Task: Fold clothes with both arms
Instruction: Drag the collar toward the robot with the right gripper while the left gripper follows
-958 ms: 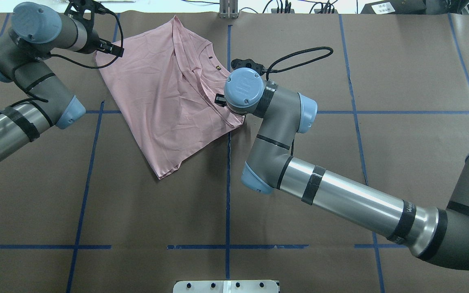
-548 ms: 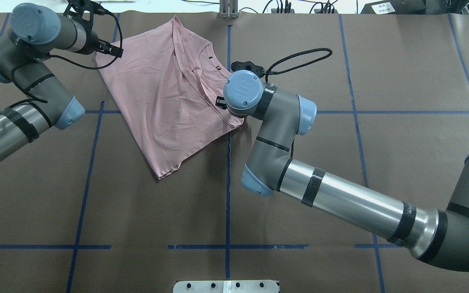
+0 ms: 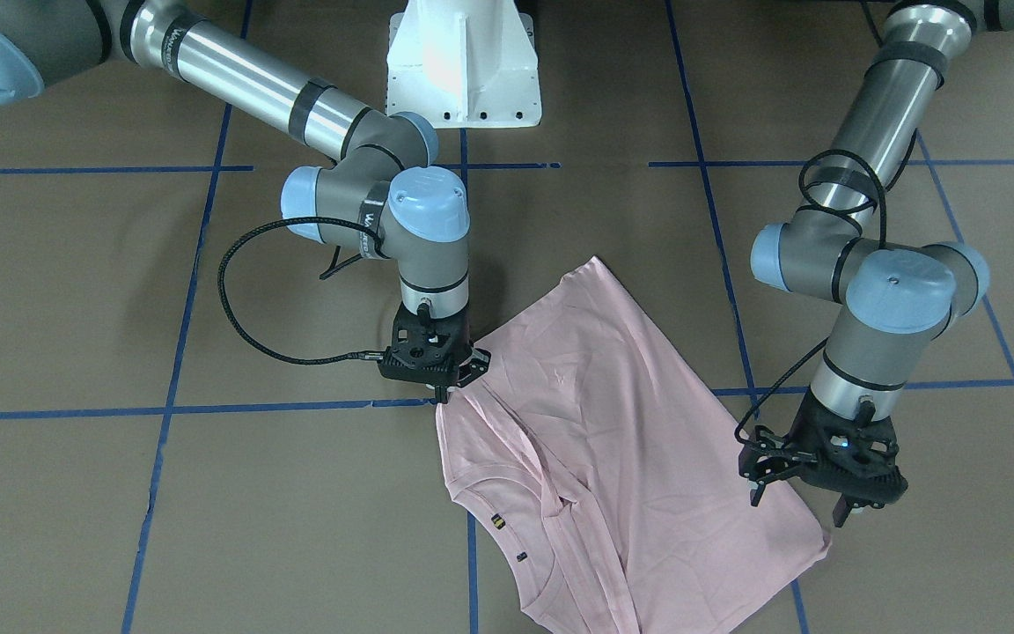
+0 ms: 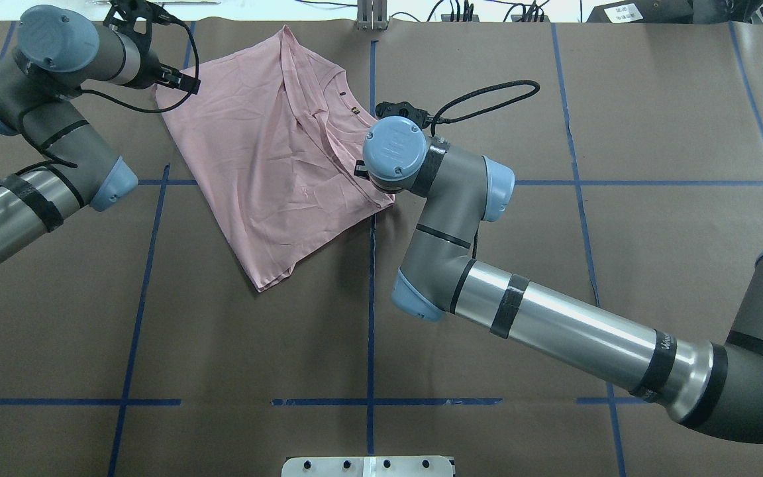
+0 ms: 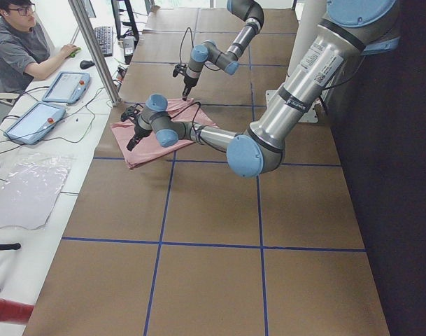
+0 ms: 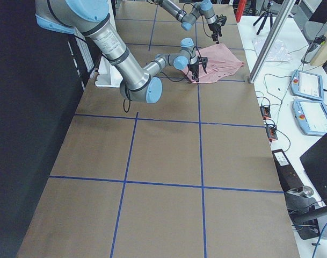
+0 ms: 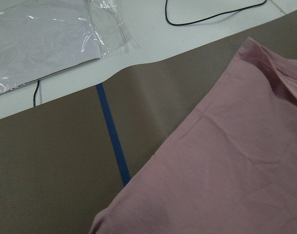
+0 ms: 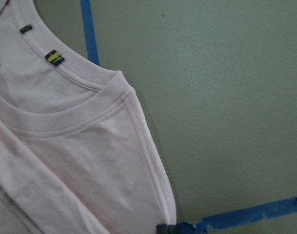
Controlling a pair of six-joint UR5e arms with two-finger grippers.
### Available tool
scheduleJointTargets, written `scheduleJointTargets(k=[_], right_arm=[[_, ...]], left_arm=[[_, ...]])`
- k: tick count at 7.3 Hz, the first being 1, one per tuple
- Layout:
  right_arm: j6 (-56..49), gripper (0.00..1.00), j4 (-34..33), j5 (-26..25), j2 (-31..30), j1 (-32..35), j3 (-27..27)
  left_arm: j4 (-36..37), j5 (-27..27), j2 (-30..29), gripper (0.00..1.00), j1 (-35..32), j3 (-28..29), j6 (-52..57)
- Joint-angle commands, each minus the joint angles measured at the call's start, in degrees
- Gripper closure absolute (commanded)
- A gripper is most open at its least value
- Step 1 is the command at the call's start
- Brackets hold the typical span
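The pale pink T-shirt (image 4: 269,152) lies folded on the brown table, plain side up, and also shows in the front view (image 3: 621,458). Its ribbed collar (image 8: 65,122) and small labels show in the right wrist view. My right gripper (image 3: 442,396) is down at the shirt's shoulder corner and looks shut on the fabric edge; in the overhead view the wrist hides it. My left gripper (image 3: 802,509) is open and hovers just above the shirt's opposite corner, with that corner (image 7: 211,170) below it in the left wrist view. The cartoon dog print is hidden.
The white pedestal base (image 3: 463,70) stands at the robot's side of the table. Blue tape lines (image 4: 371,318) cross the brown cover. Beyond the far table edge lie a clear plastic sheet (image 7: 41,39) and cables. An operator (image 5: 17,49) sits with tablets.
My right wrist has shifted slightly left and toward the robot, and the shirt's shoulder corner has moved a little with it. The left arm has barely moved.
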Motion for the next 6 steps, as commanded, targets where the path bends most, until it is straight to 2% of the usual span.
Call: scheduleJointTargets(k=[1, 2, 3, 4, 6], right_arm=[[-0.01, 1.0, -0.77, 0.06, -0.49, 0.07, 1.27], [-0.01, 1.0, -3.22, 0.14, -2.85, 0.07, 6.33], [0.08, 1.0, -6.46, 0.06, -6.52, -0.02, 13.87], [0.69, 1.0, -6.93, -0.81, -11.17, -1.41, 21.43], [3.04, 1.0, -7.28, -7.73, -22.68, -8.68, 37.68]], left_arm=[[0.0, 0.0, -0.09, 0.0, 0.0, 0.0, 0.0], [0.0, 0.0, -0.17, 0.0, 0.09, 0.0, 0.0], [0.0, 0.0, -0.26, 0.0, 0.0, -0.09, -0.09], [0.09, 0.0, -0.26, 0.0, 0.0, -0.52, -0.44], [0.79, -0.17, -0.09, 0.0, 0.09, -2.8, -1.4]])
